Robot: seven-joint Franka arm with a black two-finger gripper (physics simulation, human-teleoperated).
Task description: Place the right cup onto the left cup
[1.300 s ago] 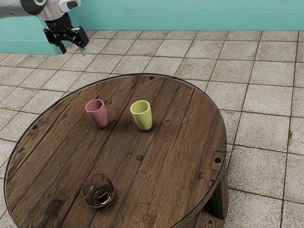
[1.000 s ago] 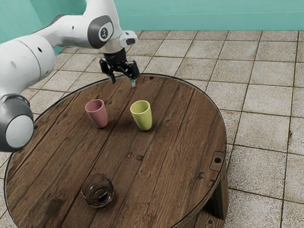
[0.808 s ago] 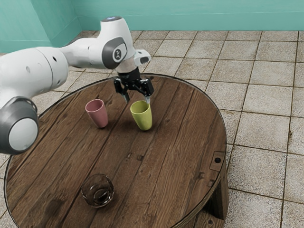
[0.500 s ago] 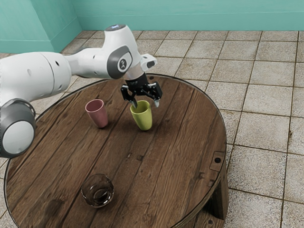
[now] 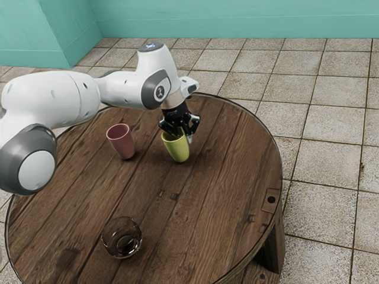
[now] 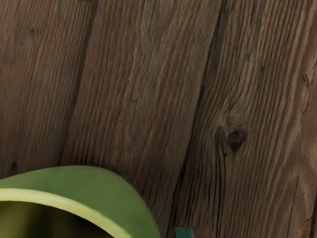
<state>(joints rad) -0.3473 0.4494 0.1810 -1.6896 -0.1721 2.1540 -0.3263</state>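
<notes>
My gripper [image 5: 184, 136] is at the rim of the yellow-green cup [image 5: 179, 152], its fingers open and pointing down. One fingertip is just outside the cup on the exterior view's right; the other is partly hidden near the mouth. In the wrist view the green cup [image 6: 94, 187] lies close under my hand, and a teal fingertip [image 6: 184, 232] stands a little apart from its wall. The pink cup [image 5: 122, 144] is upright on the table, on the exterior view's left of the green one.
A clear glass bowl [image 5: 122, 238] sits on the round wooden table [image 5: 195, 219], toward the exterior view's lower left. The arm reaches over the table's far left edge, behind the pink cup.
My hand has come in from the exterior view's upper left to the green cup, then lowered to its rim and turned. Both cups and the bowl have stayed put.
</notes>
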